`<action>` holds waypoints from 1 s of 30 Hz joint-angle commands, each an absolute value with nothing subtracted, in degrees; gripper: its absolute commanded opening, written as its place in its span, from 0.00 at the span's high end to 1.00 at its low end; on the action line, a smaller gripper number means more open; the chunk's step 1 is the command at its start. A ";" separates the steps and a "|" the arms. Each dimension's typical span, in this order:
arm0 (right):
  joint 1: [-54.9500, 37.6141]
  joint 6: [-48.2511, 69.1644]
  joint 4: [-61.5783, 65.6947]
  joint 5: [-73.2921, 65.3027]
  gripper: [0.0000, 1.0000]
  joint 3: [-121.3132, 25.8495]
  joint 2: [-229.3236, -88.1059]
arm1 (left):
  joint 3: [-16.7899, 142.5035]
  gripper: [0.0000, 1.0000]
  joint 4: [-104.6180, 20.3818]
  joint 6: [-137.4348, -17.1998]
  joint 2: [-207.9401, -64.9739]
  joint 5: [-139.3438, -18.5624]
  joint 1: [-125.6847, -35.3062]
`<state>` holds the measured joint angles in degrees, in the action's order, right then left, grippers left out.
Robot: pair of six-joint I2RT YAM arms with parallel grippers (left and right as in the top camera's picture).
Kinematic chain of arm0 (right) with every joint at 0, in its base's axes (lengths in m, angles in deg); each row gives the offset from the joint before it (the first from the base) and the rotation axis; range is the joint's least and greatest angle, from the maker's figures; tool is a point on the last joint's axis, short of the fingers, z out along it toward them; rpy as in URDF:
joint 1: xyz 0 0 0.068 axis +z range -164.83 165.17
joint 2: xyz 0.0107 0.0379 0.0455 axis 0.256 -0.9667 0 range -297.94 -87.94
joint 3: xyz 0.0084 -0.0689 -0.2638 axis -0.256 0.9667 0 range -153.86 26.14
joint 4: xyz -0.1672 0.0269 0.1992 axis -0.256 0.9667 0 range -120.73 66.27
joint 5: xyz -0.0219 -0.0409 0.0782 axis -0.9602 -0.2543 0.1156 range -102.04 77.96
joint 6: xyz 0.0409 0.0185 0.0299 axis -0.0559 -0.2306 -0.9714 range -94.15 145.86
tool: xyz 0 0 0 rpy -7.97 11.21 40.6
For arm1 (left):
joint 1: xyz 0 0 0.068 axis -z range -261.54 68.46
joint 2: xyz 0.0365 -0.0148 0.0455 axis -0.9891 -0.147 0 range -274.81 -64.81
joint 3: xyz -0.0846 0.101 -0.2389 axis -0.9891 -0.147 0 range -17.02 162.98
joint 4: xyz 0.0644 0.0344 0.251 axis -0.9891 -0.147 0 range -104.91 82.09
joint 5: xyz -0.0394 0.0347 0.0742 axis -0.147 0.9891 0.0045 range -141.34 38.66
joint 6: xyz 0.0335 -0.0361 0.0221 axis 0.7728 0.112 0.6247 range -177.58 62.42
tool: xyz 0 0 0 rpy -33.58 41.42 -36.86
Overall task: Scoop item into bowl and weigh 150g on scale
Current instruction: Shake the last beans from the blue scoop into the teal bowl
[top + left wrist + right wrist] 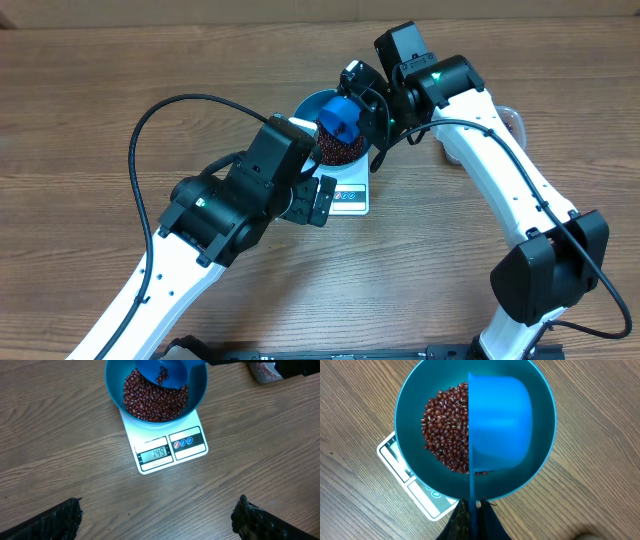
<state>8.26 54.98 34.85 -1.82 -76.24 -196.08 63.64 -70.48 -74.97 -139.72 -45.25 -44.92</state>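
Observation:
The blue bowl (312,102) (112,390) (545,435) stands on the white scale (350,198) (170,447) (405,470), whose display reads 149. Dark red-brown beans (342,150) (155,402) (445,430) fill its bottom. My right gripper (366,100) (474,505) is shut on the thin handle of a small blue scoop (339,118) (165,372) (500,422), held tilted over the bowl with a few beans on it. My left gripper (312,196) (157,515) hangs open over bare table just in front of the scale, with nothing between its fingers.
A clear tub (512,122) (262,372) with more beans sits to the right of the bowl, mostly hidden behind my right arm. Wooden tabletop (90,120) stretches left of the scale and along the far side.

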 commanded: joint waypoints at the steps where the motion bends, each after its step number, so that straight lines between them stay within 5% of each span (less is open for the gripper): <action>1: 8.72 54.37 34.48 -1.49 0.96 -77.86 -195.20 | 64.15 0.00 -70.30 -74.49 -139.81 -44.77 -45.14; 30: 8.72 53.10 33.89 -2.37 0.96 -77.86 -195.20 | 64.15 0.00 -70.30 -74.49 -139.81 -44.77 -45.16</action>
